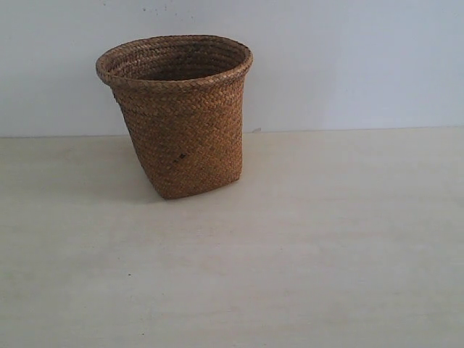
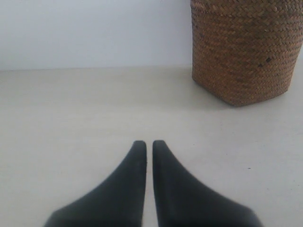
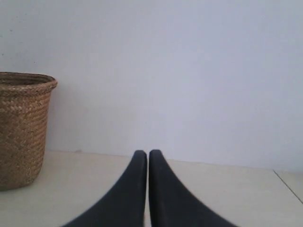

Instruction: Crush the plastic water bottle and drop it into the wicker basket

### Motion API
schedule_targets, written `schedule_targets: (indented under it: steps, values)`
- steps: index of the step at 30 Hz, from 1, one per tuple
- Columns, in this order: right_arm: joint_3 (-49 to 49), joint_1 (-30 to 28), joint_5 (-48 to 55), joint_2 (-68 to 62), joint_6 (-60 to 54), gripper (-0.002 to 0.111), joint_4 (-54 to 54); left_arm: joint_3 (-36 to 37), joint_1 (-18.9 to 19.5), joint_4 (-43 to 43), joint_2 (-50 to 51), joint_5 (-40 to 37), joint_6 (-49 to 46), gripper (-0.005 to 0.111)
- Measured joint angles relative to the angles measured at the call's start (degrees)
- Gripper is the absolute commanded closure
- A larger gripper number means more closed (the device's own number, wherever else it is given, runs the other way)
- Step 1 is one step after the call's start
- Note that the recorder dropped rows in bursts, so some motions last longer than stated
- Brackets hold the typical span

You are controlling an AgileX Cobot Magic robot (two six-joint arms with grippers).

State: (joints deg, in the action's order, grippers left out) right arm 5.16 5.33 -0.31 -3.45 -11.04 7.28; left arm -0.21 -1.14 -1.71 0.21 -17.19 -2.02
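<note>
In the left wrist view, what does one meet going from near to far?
The left gripper → table → basket → wall.

The wicker basket [image 1: 185,123] is rough brown weave; the table [image 1: 326,254] is smooth, pale, matt.

Left pincer [image 2: 149,144] and right pincer [image 3: 147,153] closed, empty.

Before me a plain pale wall [image 1: 362,58] rises behind my cream, faintly grained tabletop [image 1: 312,261], softly, evenly lit.
</note>
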Motion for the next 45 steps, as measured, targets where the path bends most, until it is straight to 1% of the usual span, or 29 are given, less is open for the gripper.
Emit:
schedule_targets:
  steps: [3,8,17,23,25,35,41,45]
  values:
    - [-1.8,-1.4,1.0,1.3,0.7,0.108,0.2,0.0,0.0,0.0,0.0,0.0,0.0,0.103]
    - [-4.8,-1.7,2.5,2.9,1.5,0.108,0.2,0.0,0.0,0.0,0.0,0.0,0.0,0.103]
    - [-4.9,-1.8,7.0,3.1,1.3,0.108,0.2,0.0,0.0,0.0,0.0,0.0,0.0,0.103]
    - [-4.9,-1.8,16.8,3.1,2.7,0.108,0.2,0.0,0.0,0.0,0.0,0.0,0.0,0.103]
    - [-5.0,-1.8,18.7,3.1,3.5,0.108,0.2,0.0,0.0,0.0,0.0,0.0,0.0,0.103]
    - [-5.2,-1.8,19.5,3.1,4.8,0.108,0.3,0.0,0.0,0.0,0.0,0.0,0.0,0.103]
    - [-5.2,-1.8,19.5,3.1,10.3,0.108,0.3,0.0,0.0,0.0,0.0,0.0,0.0,0.103]
    - [-5.2,-1.8,19.5,3.1,8.2,0.108,0.3,0.0,0.0,0.0,0.0,0.0,0.0,0.103]
